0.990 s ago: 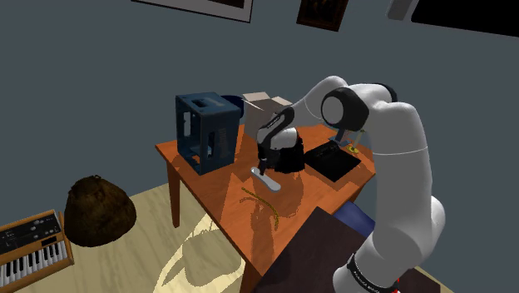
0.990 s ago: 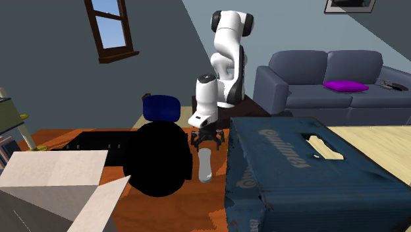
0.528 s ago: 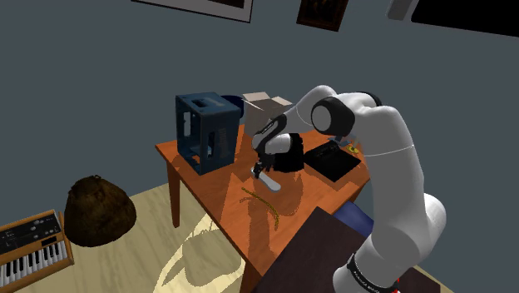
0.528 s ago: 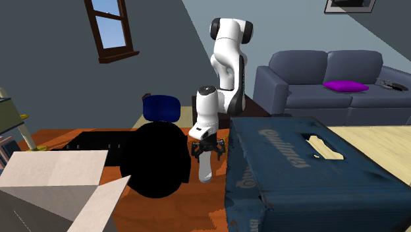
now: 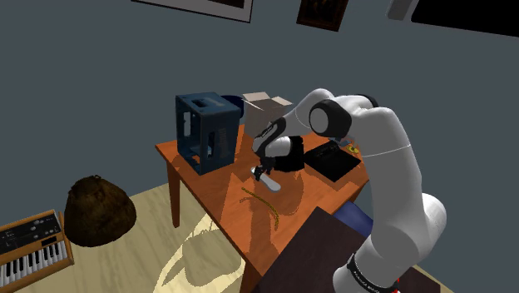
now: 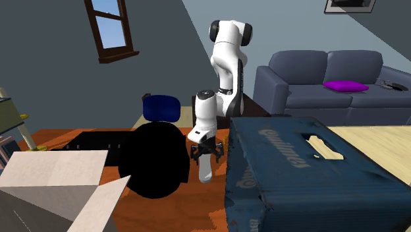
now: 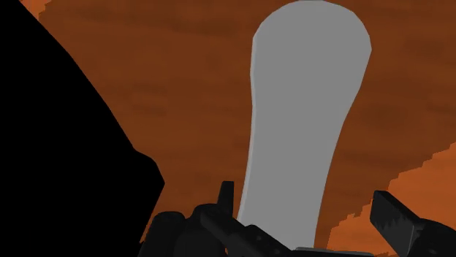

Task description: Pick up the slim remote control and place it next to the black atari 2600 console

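The slim remote (image 5: 269,181) (image 6: 205,169) (image 7: 299,124) is a light grey, elongated shape lying flat on the orange-brown wooden table (image 5: 216,196). My black gripper (image 5: 263,169) (image 6: 205,154) (image 7: 307,204) hangs low over the remote's near end, open. In the wrist view one finger stands on each side of the remote and neither clasps it. The flat black console (image 5: 333,158) (image 6: 92,142) lies on the table beyond a round black object (image 5: 288,155) (image 6: 155,158), which sits right beside the gripper.
A dark blue crate (image 5: 206,129) (image 6: 303,171) stands close on the remote's other side. A cardboard box (image 5: 262,106) (image 6: 53,184) sits at the back and a thin yellow cord (image 5: 262,204) lies nearer the front. On the floor are a brown bag (image 5: 98,208) and a keyboard (image 5: 29,245); a sofa (image 6: 329,86) stands behind.
The arm has lowered and shifted the gripper along the remote, so the open fingers now straddle its near end. The remote has not moved.
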Available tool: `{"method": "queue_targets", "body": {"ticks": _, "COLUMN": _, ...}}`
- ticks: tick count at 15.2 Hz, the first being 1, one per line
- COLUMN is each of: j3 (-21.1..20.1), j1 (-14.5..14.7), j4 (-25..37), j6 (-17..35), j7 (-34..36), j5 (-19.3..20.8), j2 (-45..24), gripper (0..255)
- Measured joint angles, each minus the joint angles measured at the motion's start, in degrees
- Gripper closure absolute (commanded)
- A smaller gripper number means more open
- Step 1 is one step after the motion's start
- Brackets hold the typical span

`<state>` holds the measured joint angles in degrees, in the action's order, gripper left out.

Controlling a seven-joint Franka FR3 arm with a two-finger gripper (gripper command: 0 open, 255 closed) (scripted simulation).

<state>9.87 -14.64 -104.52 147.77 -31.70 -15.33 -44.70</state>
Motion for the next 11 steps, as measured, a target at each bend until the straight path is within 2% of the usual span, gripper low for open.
{"method": "queue_targets", "body": {"ticks": 1, "j3": 0.1, "j1": -0.1, "j4": -0.1, "j6": 0.0, "j7": 0.0, "j5": 0.0, "j2": 0.0, "gripper": 0}}
{"method": "queue_targets", "body": {"ticks": 2, "j3": 0.1, "j1": -0.1, "j4": 0.1, "j6": -0.2, "j7": 0.1, "j5": 0.0, "j2": -0.3, "gripper": 255}}
{"method": "queue_targets", "body": {"ticks": 11, "j3": 0.4, "j1": -0.3, "j4": 0.2, "j6": -0.3, "j7": 0.3, "j5": 0.1, "j2": -0.6, "gripper": 255}}
